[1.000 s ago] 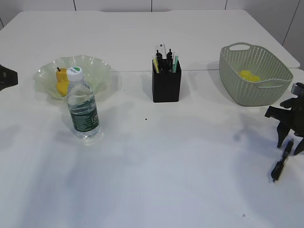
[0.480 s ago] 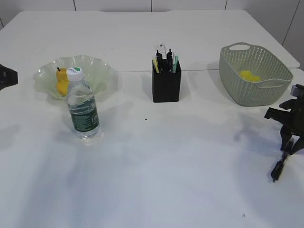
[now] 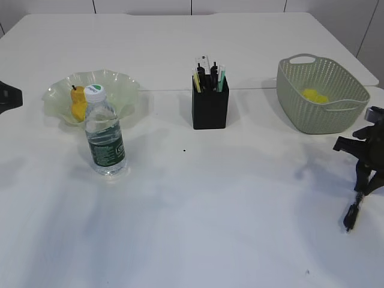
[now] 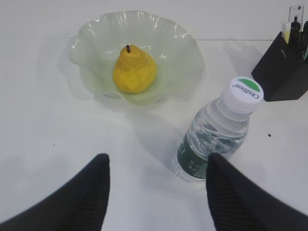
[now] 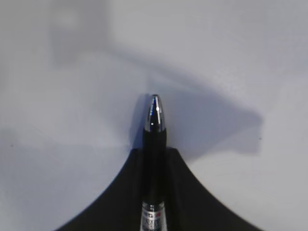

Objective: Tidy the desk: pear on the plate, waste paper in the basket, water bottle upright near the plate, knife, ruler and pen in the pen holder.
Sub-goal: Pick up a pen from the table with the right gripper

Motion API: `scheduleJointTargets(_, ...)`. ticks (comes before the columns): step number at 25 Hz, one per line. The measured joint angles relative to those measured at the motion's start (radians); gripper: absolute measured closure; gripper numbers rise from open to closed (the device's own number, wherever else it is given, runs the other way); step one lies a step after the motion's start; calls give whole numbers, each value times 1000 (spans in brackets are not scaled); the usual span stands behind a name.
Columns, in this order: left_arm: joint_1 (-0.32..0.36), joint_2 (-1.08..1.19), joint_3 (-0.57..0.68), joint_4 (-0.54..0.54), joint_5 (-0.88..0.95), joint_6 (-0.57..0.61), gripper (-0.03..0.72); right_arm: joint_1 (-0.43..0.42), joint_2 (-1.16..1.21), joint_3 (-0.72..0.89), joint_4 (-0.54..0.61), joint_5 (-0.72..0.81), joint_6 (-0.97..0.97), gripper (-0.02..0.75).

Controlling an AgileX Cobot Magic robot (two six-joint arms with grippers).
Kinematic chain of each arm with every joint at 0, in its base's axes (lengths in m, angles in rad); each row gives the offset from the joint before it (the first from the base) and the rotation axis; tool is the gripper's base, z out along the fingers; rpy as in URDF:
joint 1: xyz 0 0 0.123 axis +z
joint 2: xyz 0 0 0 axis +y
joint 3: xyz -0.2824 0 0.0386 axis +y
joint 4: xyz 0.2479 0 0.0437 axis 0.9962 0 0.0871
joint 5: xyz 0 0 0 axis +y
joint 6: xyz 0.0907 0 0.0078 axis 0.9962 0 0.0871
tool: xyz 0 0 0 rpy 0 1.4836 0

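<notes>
While the right gripper (image 3: 364, 189) pinches the pen (image 3: 350, 215), the basket (image 3: 322, 93) (paper inside) sits near; left gripper (image 4: 156, 187) gapes empty.

Bare table (image 3: 240, 204) in front, basket (image 3: 321, 93) far right

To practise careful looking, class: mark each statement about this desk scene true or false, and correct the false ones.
1. The pear lies on the plate. True.
2. The water bottle lies on its side. False: it stands upright, in front of the plate.
3. The right gripper has closed on the pen. True.
4. The basket holds nothing. False: something yellow lies in it.
5. The left gripper grips the bottle. False: its jaws are open and hold nothing.
</notes>
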Motion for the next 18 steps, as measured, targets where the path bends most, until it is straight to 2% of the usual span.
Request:
scheduleJointTargets(7, 0, 0, 0, 0, -7, 0, 241, -1, -25, 0, 116, 40, -98, 675)
scheduleJointTargets(18, 0, 0, 0, 0, -12, 0, 241, -1, -160, 29, 123, 69, -148, 675)
